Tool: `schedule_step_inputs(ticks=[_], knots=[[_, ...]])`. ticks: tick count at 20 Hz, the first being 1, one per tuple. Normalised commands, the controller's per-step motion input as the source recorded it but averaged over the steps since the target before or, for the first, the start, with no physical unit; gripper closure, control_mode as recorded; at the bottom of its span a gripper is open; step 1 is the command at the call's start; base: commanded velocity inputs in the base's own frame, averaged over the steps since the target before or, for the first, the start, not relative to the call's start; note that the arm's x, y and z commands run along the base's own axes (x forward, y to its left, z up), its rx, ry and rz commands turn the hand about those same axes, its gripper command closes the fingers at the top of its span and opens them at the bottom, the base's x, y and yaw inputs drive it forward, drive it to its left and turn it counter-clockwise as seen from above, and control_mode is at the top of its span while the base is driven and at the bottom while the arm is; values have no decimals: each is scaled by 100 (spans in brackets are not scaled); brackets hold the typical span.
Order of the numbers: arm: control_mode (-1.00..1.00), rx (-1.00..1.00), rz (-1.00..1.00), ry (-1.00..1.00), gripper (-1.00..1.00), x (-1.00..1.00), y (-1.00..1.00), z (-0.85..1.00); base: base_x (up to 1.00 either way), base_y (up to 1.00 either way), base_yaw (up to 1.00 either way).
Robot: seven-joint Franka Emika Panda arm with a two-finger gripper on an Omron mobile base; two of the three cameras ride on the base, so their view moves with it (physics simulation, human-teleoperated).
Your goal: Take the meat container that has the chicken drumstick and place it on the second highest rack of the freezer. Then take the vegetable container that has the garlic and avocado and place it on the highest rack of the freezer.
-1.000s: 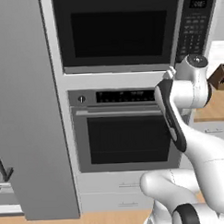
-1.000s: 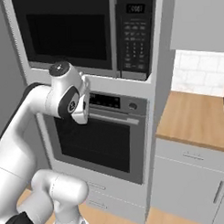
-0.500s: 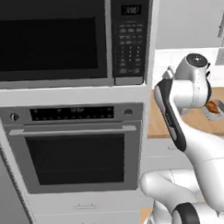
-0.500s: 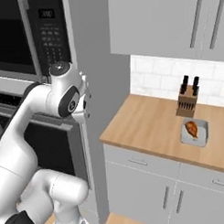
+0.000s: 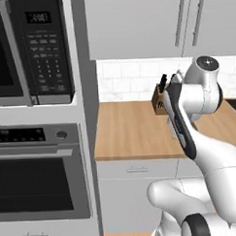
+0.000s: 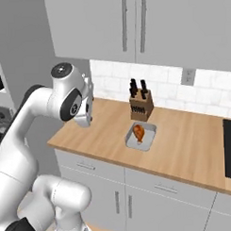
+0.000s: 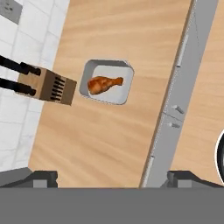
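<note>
From the left base view the arm is folded up high over the desk [image 5: 130, 134], with the knife block [image 5: 160, 99] poking out just behind it, so nothing's being reached for yet. The right base view has the meat container [image 6: 141, 136] with the chicken drumstick [image 6: 138, 132] sitting on the desk beside the knife block, off to the side and below the tool [image 6: 85, 119]. In the hand view the tool [image 7: 111, 178] is spread wide and empty, looking down at the container well ahead of its fingertips, which I'd guess is just lining up for the grab.
</note>
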Motion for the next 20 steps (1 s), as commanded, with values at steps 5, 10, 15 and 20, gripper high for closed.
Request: schedule_step_inputs(ticks=[5,10,15,20], knots=[[100,0,0,0,-100,0,0,0,41,-68,0],[-100,0,0,10,-100,21,-27,-34,8,-9,0],[-100,0,1,17,-100,-16,-9,-64,0,0,0],[-100,0,12,13,-100,-34,-6,-62,0,0,0]])
